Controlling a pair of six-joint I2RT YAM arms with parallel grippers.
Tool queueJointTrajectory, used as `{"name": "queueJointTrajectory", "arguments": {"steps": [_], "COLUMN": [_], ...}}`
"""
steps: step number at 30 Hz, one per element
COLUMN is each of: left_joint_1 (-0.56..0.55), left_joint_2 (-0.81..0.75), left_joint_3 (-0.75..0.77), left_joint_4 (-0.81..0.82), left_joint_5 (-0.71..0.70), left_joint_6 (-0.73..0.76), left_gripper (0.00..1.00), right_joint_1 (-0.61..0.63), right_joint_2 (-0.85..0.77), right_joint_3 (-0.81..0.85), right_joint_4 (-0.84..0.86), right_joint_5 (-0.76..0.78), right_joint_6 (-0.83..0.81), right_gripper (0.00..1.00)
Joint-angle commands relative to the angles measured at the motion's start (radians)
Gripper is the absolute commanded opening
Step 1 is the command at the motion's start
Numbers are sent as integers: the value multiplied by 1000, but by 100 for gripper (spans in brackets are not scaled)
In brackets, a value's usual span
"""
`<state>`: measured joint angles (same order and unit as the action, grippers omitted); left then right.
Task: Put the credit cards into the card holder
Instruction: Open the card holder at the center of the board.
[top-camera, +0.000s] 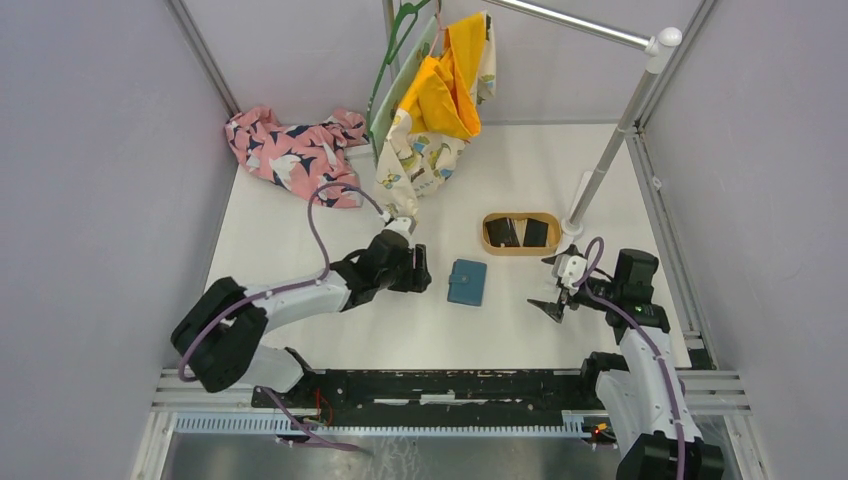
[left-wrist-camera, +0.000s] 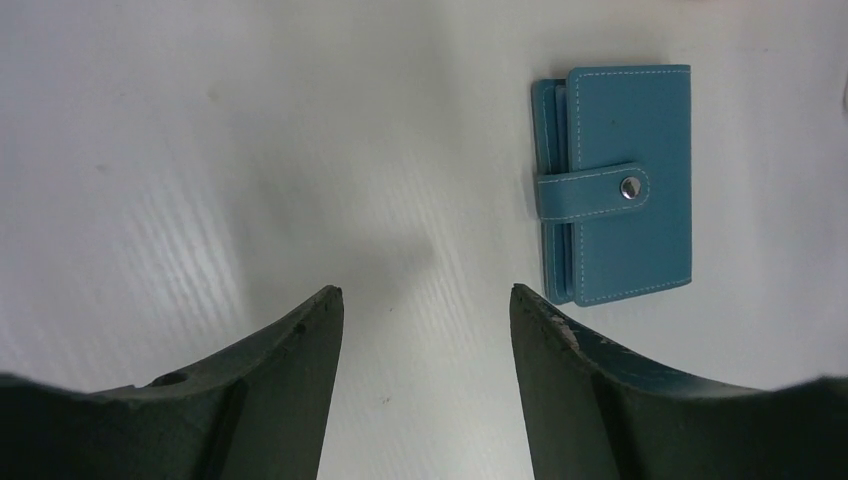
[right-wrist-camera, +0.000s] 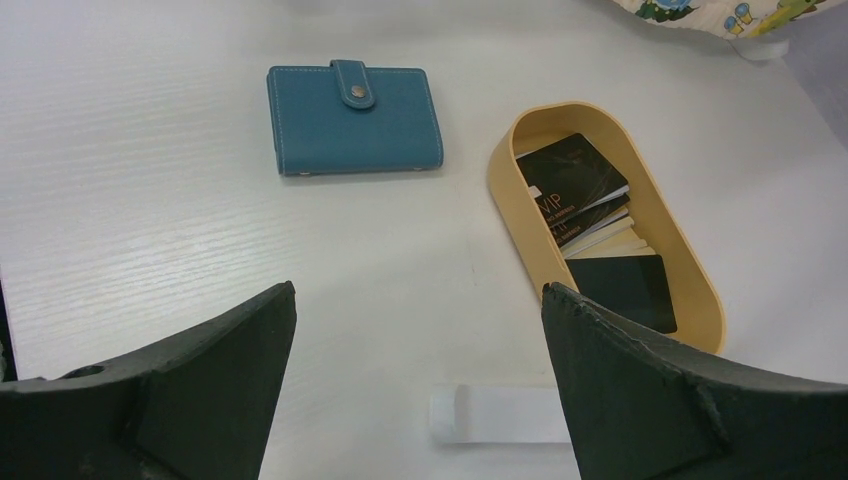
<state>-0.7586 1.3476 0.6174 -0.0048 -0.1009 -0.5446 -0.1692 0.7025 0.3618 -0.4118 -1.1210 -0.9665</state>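
Right gripper (right-wrist-camera: 419, 290): jaws spread wide with nothing between them, hanging over the bare table (top-camera: 500, 330).
Left gripper (left-wrist-camera: 425, 300): jaws parted and empty, low over the table, close to the card holder (left-wrist-camera: 625, 185) but not touching it.
Left arm: stretched low and forward from its base toward the table's middle, its wrist just left of the card holder.
Right arm: folded up close to its base, wrist tipped downward, gripper to the right of the card holder and on the near side of the tray (right-wrist-camera: 498, 170).
Card holder: teal, closed, snap tab fastened, lying flat between the two grippers, just beside the tray's near left end.
Credit cards (right-wrist-camera: 580, 195): all inside the oval tan tray.
Right wrist view alone: a fanned stack at one end of the tray, dark cards over pale ones; a single black card at the other end; a white strip (right-wrist-camera: 495, 415) on the table.
Left wrist view alone: pale stitching, the metal snap, layered edges along one side of the holder.
Top view alone: pink patterned cloth (top-camera: 290, 150) at the far left, yellow and printed garments (top-camera: 450, 90) on a hanger, the rack pole (top-camera: 610, 160) standing by the tray's right end.
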Motion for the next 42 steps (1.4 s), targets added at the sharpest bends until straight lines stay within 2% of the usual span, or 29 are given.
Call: {"name": "queueJointTrajectory", "arguments": {"steps": [1, 7, 13, 21, 23, 26, 29, 32, 36, 39, 42], "left_joint_1": [-34, -96, -120, -118, -119, -122, -131, -154, -208, -271, -337], "left_joint_2": [130, 286, 429, 537, 558, 568, 536, 468, 336, 256, 212], "left_joint_3": [112, 246, 370, 481, 498, 502, 469, 394, 213, 79, 10], "left_joint_4": [46, 52, -22, -63, -69, -64, -39, 23, 193, 342, 444], "left_joint_5": [55, 63, 27, 27, 49, 64, 63, 52, 15, -68, -187], "left_joint_6": [69, 49, -40, -48, -49, -57, -68, -92, -196, -248, -253], "left_gripper": [67, 70, 71, 44, 31, 18, 3, 2, 2, 2, 2], "right_joint_1": [21, 51, 80, 130, 140, 156, 163, 201, 226, 234, 237], "right_joint_2": [16, 23, 29, 37, 37, 39, 53, 89, 175, 252, 342], "right_joint_3": [50, 48, 44, 37, 38, 37, 34, 33, 29, 11, -17], "right_joint_4": [-2, 2, 5, 6, 4, 5, 5, 24, 86, 235, 429], "right_joint_5": [3, 35, 51, 75, 78, 78, 65, 48, 23, 9, 13], "right_joint_6": [-7, -10, -12, -23, -24, -23, -13, 29, 149, 382, 636], "right_gripper": [98, 98, 98, 98, 98, 98, 98, 98, 98, 97, 95]}}
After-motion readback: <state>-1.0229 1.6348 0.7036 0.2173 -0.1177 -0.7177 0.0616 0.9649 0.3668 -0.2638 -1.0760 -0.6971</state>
